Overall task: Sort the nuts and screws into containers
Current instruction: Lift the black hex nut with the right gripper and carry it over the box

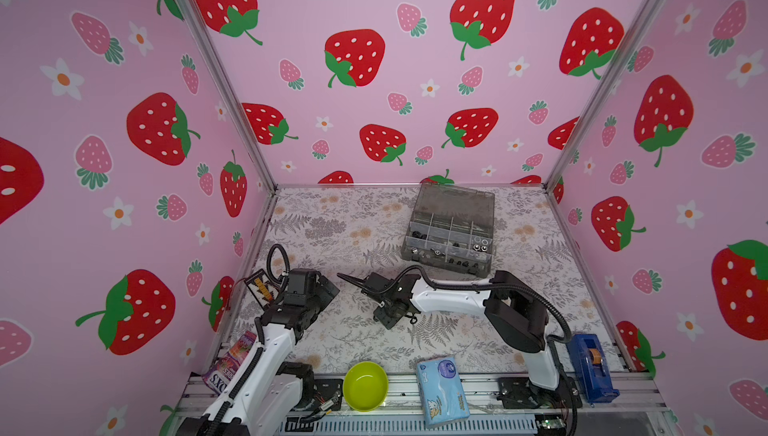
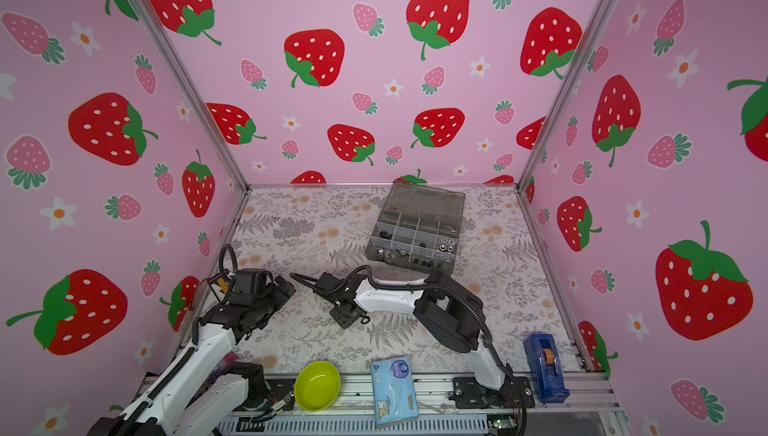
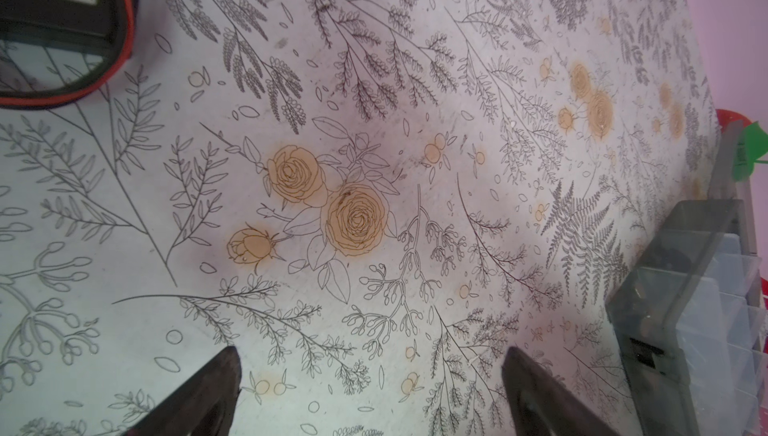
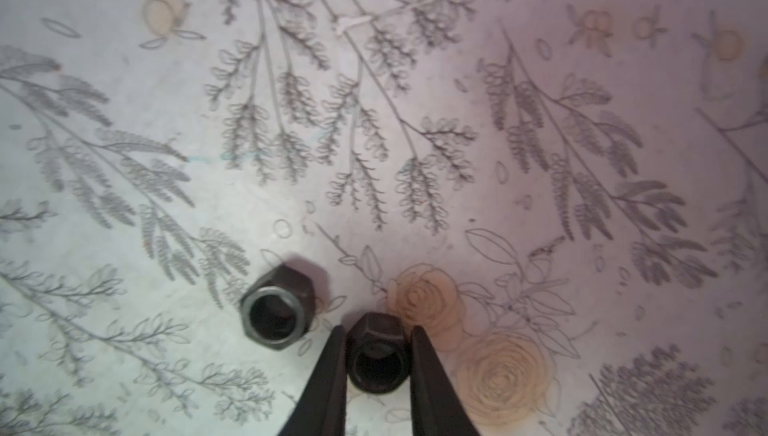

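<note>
Pink walls (image 1: pixel 374 5) printed with strawberries close in a tabletop covered by a pale floral mat (image 1: pixel 332 221). Along the near edge, seen in both top views, sit a snack packet (image 1: pixel 230 363), a lime-green bowl (image 1: pixel 365 388), a blue tissue pack (image 1: pixel 442 390) and a blue tape dispenser (image 1: pixel 592 367), the bowl and tissue pack side by side between the two arm bases. Just beyond them the left gripper (image 3: pixel 370 392) hangs low over bare mat at the left side, its jaws spread wide with nothing between them. The right gripper (image 4: pixel 377 328) reaches across toward the middle of the table, its slim fingers drawn in until they press against both sides of a black nut (image 4: pixel 376 355), which the wrist view shows pinched between them; whether it is lifted off the mat cannot be told. A second nut (image 4: pixel 278 309), dark with a lighter rim and its open end facing the camera, lies on the mat just beside the gripped one, apart from the fingers. Both nuts are too small to make out in the top views. Farthest back, near the rear wall and right of centre, stands the smoky-grey organizer box (image 1: pixel 440 261) with its lid (image 1: pixel 457 201) raised, and small black and silver pieces (image 1: pixel 480 244) lie in several of its compartments.
</note>
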Tool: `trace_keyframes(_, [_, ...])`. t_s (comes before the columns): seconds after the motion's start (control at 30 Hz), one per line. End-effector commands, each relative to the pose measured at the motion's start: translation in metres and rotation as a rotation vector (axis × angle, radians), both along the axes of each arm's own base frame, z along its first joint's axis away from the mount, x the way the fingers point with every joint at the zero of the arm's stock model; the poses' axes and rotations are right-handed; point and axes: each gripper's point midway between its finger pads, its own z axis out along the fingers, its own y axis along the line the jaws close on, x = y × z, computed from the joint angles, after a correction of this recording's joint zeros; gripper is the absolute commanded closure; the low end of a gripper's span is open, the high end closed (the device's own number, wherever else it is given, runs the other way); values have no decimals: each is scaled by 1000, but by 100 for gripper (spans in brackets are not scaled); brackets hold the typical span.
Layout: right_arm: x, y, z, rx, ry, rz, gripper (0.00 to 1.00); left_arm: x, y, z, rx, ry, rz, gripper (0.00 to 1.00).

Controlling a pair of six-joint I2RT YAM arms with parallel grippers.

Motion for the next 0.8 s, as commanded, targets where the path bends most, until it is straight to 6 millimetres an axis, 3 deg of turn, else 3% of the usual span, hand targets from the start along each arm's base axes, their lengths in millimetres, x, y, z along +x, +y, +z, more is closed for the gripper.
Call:
trace_keyframes(0.0, [23, -22, 26, 23, -47, -98, 94, 4, 1, 5, -1, -14, 4, 1])
trace_keyframes(0.2, [66, -50, 67, 136, -104, -232, 98, 5, -1, 4, -7, -11, -8, 1])
trace_keyframes(0.5, [158, -129, 124, 230, -243, -487, 98, 7, -3, 6, -14, -24, -20, 1])
trace_keyframes(0.63, [192, -161, 131, 232, -276, -577, 97, 7, -4, 7, -16, -24, -26, 1])
trace_keyframes(0.77, [217, -183, 118, 203, -269, -638, 97, 7, -6, 7, -17, -25, -34, 1])
